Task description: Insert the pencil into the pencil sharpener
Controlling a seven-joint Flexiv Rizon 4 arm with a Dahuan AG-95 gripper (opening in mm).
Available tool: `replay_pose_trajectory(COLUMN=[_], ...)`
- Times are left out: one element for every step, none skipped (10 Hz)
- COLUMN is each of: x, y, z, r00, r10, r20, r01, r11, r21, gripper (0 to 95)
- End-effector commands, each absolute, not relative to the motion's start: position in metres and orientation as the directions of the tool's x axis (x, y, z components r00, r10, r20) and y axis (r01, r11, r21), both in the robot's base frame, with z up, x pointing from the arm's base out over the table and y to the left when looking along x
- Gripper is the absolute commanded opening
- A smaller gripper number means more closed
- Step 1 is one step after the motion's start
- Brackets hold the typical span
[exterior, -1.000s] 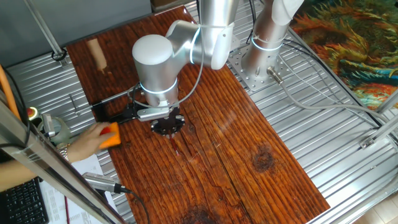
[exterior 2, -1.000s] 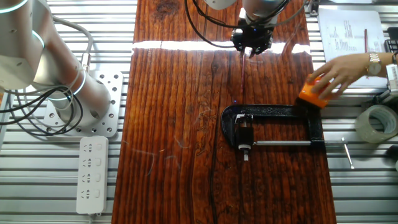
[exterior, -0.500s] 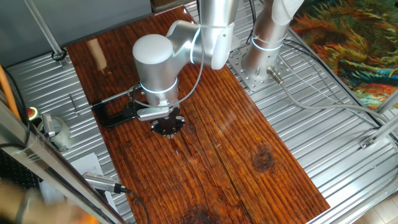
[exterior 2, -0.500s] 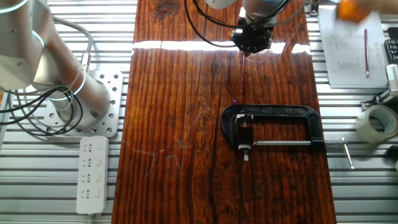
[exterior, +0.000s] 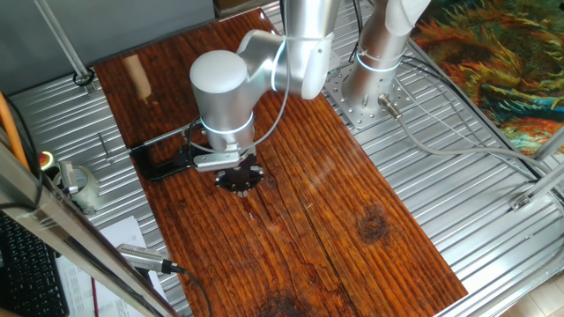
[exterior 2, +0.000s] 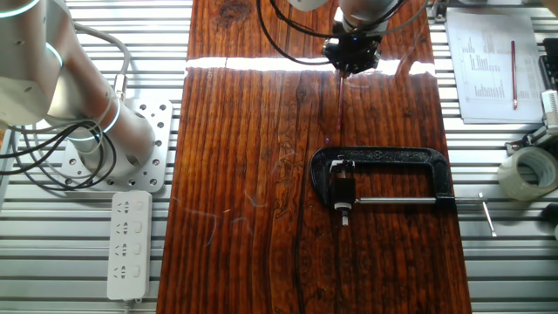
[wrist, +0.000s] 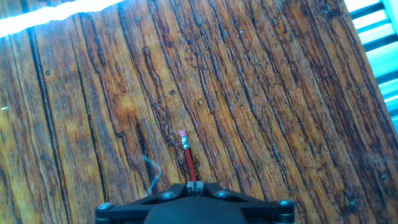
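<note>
Bolting down to the metal table (exterior 2: 87, 253), the arm's base sits left; further right, the gripper (wrist: 194, 185) hangs above the wooden board (wrist: 261, 93), jaws pinching the pencil (wrist: 188, 160) pointing downward for insertion; the sharpener appears clamped (exterior 2: 384, 179).

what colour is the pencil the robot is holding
Red, with a pale pinkish tip: the pencil shows best in the hand view.

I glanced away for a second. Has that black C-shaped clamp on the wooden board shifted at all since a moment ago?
No. The clamp lies at the same spot on the wooden board as before, its silver rod pointing toward the same edge; only the person's hand has gone.
</note>
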State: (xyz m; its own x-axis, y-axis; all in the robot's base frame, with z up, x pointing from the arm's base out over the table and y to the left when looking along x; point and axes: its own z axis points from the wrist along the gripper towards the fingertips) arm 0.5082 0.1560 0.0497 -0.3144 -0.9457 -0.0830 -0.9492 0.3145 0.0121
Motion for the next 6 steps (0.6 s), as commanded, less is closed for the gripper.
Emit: replay_pose_trajectory(x=[0.5077,0.5077,0.5077,0.5077,0.5076,0.5069], y=[0.1558,0.1558,0.1558,0.1558,0.1555,0.1542], z=[0.0496,0.0496,0.0496,0.0496,0.0494,0.0487], r00=[-0.312,-0.309,-0.289,-0.269,-0.218,-0.198], r10=[-0.947,-0.948,-0.955,-0.96,-0.973,-0.978], r20=[-0.077,-0.076,-0.072,-0.072,-0.071,-0.059], r01=[-0.95,-0.951,-0.957,-0.963,-0.976,-0.98], r11=[0.312,0.309,0.289,0.27,0.219,0.198], r21=[0.01,0.009,0.005,0.002,-0.002,-0.002], gripper=[0.0,0.0,0.0,0.0,0.0,19.0])
